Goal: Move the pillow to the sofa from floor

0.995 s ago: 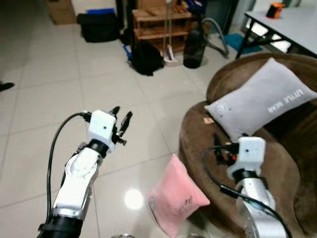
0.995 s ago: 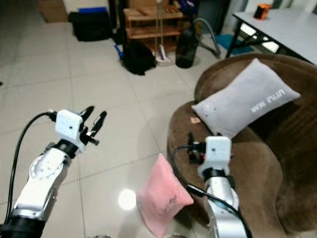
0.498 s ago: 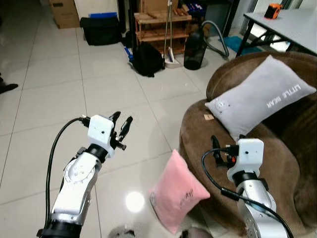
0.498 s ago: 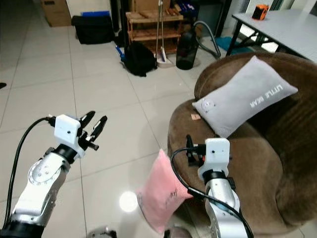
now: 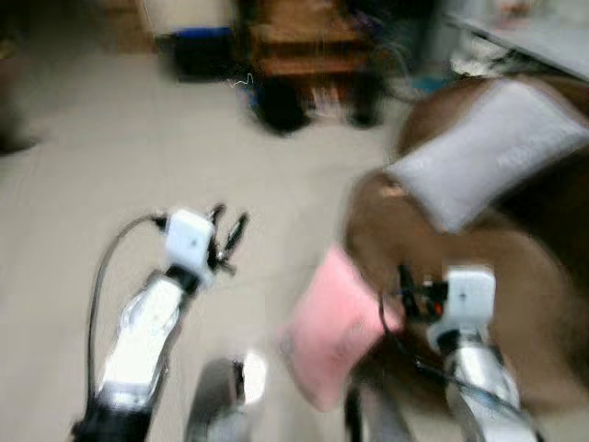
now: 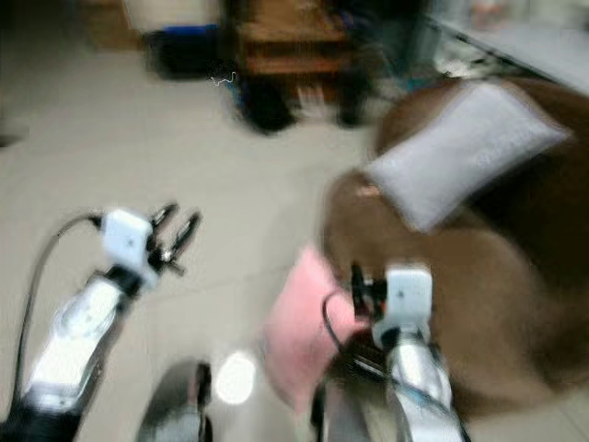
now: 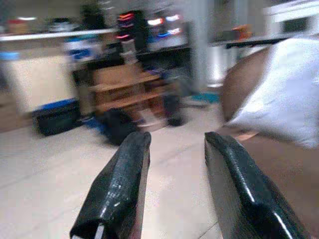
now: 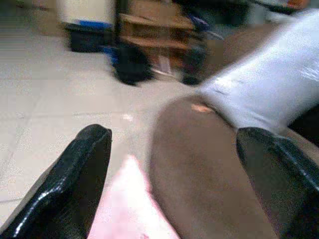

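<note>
The pink pillow (image 5: 333, 331) stands on the tiled floor, leaning against the front of the brown sofa (image 5: 515, 313). A grey pillow (image 5: 479, 161) lies on the sofa seat. My left gripper (image 5: 227, 228) is raised over the bare floor, left of the pink pillow, open and holding nothing. My right gripper (image 5: 407, 293) hovers open beside the pillow's upper right corner at the sofa's edge. In the right wrist view the pink pillow (image 8: 127, 209) sits low between the wide-apart fingers (image 8: 75, 184), with the sofa (image 8: 199, 164) beyond. The head views are blurred by motion.
At the back stand a wooden shelf (image 5: 299, 37), a black backpack (image 5: 281, 106) and a dark bag (image 5: 202, 55). A table (image 5: 543, 32) shows at the far right. Open tiled floor (image 5: 92, 166) lies to the left. My own legs (image 5: 216, 405) show at the bottom.
The whole picture has shifted and blurred, so the camera is moving. My legs have come into view at the bottom. Both arms keep their pose and both grippers stay open.
</note>
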You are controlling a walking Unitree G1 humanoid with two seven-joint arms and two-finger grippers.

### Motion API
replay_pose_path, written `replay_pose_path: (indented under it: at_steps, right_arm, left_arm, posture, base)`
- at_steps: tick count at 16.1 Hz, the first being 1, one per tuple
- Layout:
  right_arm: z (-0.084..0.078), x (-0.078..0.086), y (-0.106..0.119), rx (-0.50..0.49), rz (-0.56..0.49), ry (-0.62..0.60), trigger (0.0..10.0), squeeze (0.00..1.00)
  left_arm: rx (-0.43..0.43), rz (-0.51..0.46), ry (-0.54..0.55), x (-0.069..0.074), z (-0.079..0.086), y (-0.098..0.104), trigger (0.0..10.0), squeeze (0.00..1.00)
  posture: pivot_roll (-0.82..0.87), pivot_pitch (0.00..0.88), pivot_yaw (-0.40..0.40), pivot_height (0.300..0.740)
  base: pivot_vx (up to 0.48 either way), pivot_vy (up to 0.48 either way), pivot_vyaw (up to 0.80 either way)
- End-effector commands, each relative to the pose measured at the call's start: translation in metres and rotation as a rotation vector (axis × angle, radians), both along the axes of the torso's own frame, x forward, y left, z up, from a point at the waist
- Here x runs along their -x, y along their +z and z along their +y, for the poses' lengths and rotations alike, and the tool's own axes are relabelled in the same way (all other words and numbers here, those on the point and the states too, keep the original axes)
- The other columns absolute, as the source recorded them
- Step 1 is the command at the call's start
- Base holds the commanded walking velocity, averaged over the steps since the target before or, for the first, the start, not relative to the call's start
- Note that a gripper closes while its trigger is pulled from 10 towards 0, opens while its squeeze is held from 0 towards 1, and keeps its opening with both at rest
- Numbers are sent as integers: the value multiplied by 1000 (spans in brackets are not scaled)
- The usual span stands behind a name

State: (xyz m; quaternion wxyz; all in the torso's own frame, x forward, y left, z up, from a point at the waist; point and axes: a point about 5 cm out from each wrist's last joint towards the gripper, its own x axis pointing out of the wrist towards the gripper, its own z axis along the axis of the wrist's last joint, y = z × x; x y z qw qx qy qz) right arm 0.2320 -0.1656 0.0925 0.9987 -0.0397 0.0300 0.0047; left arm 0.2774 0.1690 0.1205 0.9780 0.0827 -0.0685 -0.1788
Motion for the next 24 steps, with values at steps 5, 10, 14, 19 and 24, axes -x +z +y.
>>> replay_pose_path:
  at_steps: [5,10,14,19,24]
  right_arm:
    - [3,1,-2,2,10,20,10000,0]
    - [4,-2,-1,14,9,31,10000,0]
    - [3,-3,-1,19,12,32,10000,0]
    - [5,-2,-5,21,34,49,10000,0]
    - [9,-3,-6,69,39,86,10000,0]
  left_arm:
    - [-4,34,9,2,2,-10,10000,0]
    - [13,39,17,4,3,-12,10000,0]
    - [19,40,20,6,4,-12,10000,0]
    - [13,40,16,7,4,-11,10000,0]
    - [9,42,10,7,3,-11,10000,0]
  posture:
    - [28,32,-32,565]
    - [30,41,-43,565]
    - [32,50,-49,565]
    - [34,57,-50,565]
    - [36,56,-49,565]
  base:
    - [0,0,0]
    - [250,0,0]
    - [328,0,0]
    - [332,0,0]
    - [328,0,0]
